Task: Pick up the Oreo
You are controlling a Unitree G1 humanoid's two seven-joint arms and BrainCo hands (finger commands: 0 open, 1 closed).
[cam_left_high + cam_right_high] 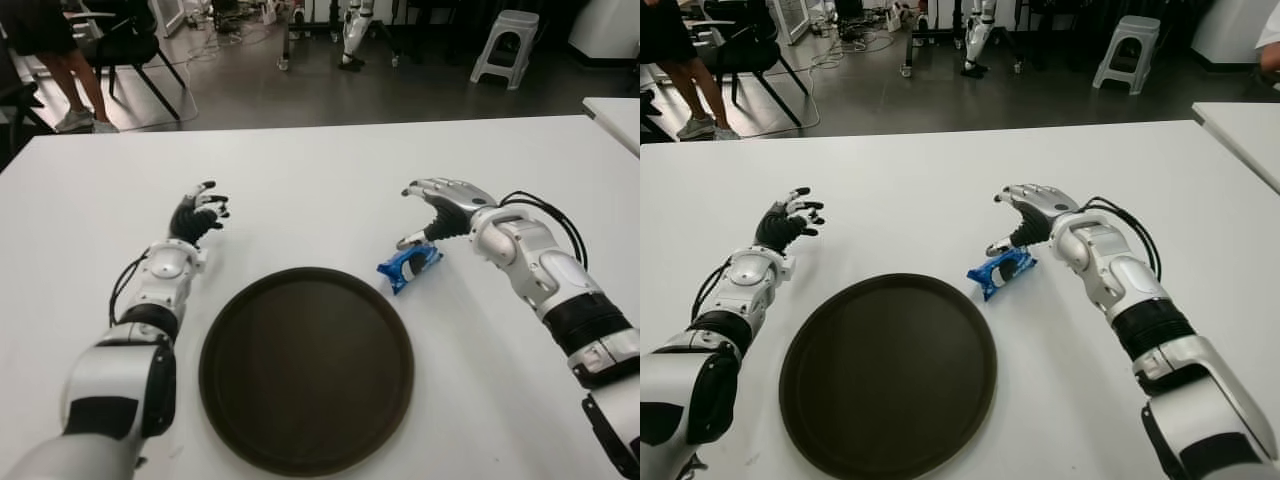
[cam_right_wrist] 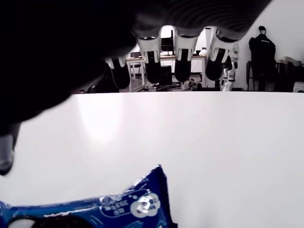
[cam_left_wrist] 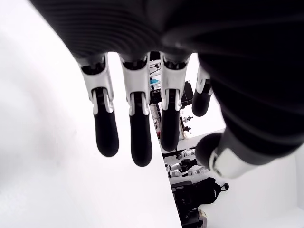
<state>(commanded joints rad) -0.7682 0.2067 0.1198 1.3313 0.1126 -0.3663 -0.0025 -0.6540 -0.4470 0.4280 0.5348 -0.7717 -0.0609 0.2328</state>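
Reach step: right hand [image 1: 432, 215] spread, empty, just above Oreo pack [image 1: 409, 265] on tabletop [image 1: 320, 170] beside tray [image 1: 306, 368]. Next: lower, close fingers on pack. Left hand [image 1: 197, 215] idle, fingers loosely spread.

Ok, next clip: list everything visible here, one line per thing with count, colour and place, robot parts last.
Oreo pack: one, blue, lying on the table just off the tray's far right edge, under the right robot hand's fingers.
Tray: one, dark brown, round, on the table between the two arms, nothing on it.
Table: one, white, fills the foreground; the corner of a second white table shows at far right.
Stool: one, light grey, on the floor beyond the table.
Chair: one, black, far left on the floor, a person's legs beside it.
Left robot hand: one, black fingers, spread, holds nothing, left of the tray.
Right robot hand: one, silver, fingers open above the Oreo pack, not grasping it.
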